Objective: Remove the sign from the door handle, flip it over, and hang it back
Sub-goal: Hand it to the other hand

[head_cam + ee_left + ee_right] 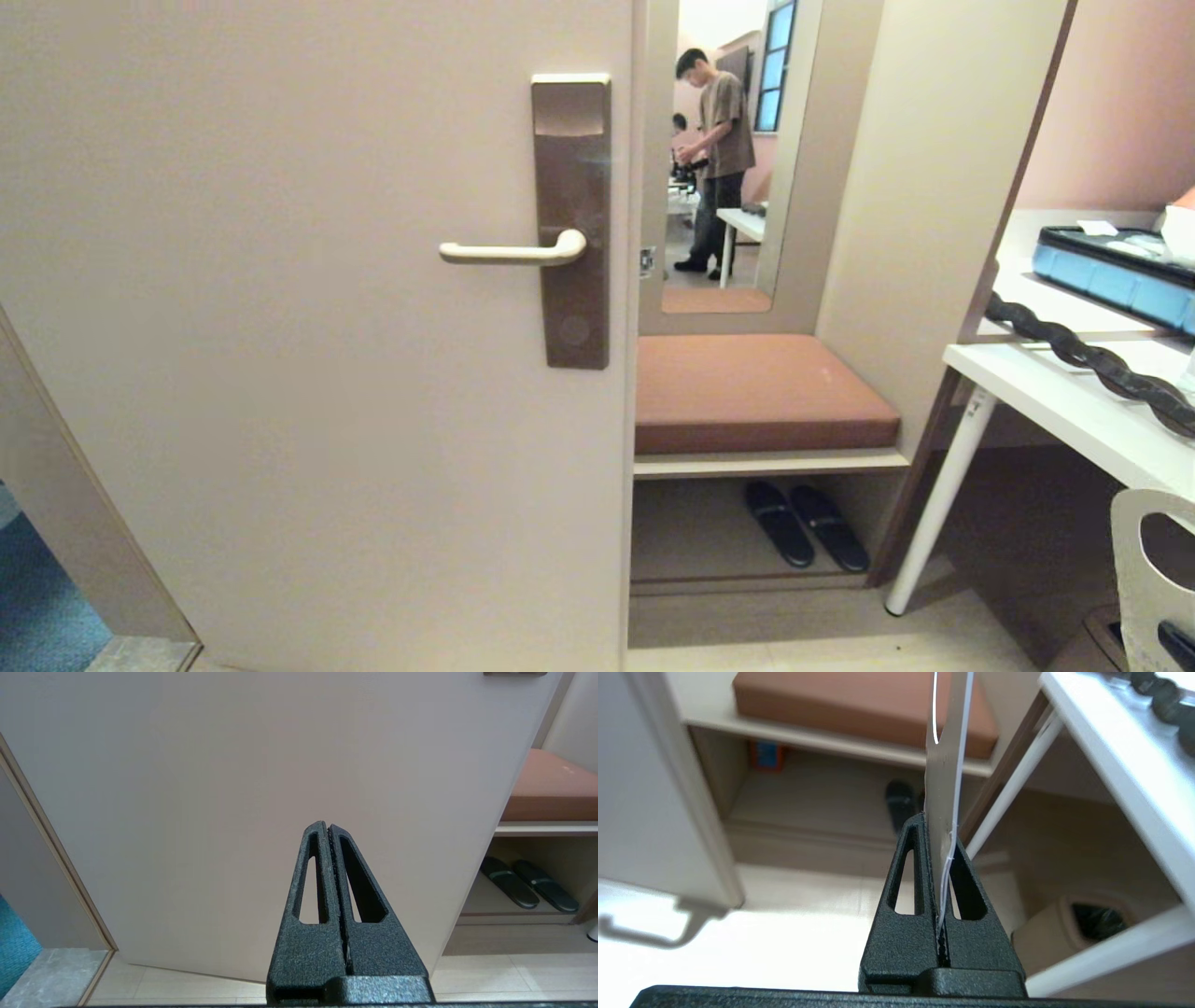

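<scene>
The sign (1144, 579) is cut off at the lower right of the head view, its text hidden. The right gripper (941, 830) clamps it edge-on, away from the bare door handle (513, 251). The left gripper (328, 830) faces the door (280, 788), jaws together.

We see soft, even indoor light on the door (308, 327), with faint glare on the lock plate (571, 112). In the right wrist view the floor (794, 933) is washed out bright, and the door handle (649, 928) there is blurred. The head view bows at its edges.
</scene>
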Controlling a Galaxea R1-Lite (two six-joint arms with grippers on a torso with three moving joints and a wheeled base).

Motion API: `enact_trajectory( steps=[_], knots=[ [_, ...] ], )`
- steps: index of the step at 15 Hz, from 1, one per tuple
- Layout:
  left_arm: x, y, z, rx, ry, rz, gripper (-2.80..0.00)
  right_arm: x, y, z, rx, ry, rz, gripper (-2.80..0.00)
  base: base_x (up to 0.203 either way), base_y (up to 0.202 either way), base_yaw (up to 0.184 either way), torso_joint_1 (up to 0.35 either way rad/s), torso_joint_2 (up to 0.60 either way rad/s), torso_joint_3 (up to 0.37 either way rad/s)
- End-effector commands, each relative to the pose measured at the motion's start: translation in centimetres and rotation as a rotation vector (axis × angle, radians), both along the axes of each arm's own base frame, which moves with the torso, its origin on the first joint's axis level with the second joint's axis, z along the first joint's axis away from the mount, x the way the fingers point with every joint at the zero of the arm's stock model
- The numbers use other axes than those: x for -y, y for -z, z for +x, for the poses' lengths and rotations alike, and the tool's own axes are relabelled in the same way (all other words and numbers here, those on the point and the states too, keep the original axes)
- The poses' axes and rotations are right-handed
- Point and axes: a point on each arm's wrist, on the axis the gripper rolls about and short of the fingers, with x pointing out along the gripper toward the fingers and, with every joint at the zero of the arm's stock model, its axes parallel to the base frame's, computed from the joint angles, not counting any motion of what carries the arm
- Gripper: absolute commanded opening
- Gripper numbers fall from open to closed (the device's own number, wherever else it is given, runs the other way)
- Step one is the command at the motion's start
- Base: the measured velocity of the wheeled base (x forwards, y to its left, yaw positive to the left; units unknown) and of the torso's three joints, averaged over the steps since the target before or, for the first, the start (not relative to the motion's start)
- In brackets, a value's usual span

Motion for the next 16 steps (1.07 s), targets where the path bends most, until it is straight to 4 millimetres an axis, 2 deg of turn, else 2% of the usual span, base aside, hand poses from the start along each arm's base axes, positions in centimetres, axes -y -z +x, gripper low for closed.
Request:
enact_trajectory(
  steps=[1,4,8,11,16],
  knots=[
    [0.0,0.0,0.0,-0.001,-0.001,0.000,-2.80,-0.3,0.7,-2.2,0.071,-0.004,-0.011,-2.80,0.000,0.000,0.000,0.000,0.00,0.000],
    [0.0,0.0,0.0,-0.001,-0.001,0.000,-2.80,-0.4,1.5,-3.5,0.104,-0.012,0.003,-2.80,0.000,0.000,0.000,0.000,0.00,0.000],
    [0.0,0.0,0.0,-0.001,-0.001,0.000,-2.80,-0.4,2.1,-3.7,0.047,-0.003,0.035,-2.80,0.000,0.000,0.000,0.000,0.00,0.000],
    [0.0,0.0,0.0,-0.001,-0.001,0.000,-2.80,-0.4,2.6,-4.3,0.063,-0.075,0.054,-2.80,0.000,0.000,0.000,0.000,0.00,0.000],
    [0.0,0.0,0.0,-0.001,-0.001,0.000,-2.80,-0.4,2.8,-5.5,0.217,-0.081,0.055,-2.80,0.000,0.000,0.000,0.000,0.00,0.000]
  ],
)
